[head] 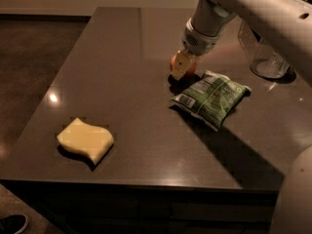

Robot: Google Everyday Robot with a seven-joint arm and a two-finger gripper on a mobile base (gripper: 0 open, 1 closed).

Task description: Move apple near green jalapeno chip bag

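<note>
The tool (180, 66), beside the green jalapeno chip bag (210, 97), hides most of the apple (191, 68).

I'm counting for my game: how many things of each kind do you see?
1 apple, being released by the end effector, beside the chip bag
1 chip bag
1 sponge
1 glass
Total: 4 things, not counting the end effector
</note>
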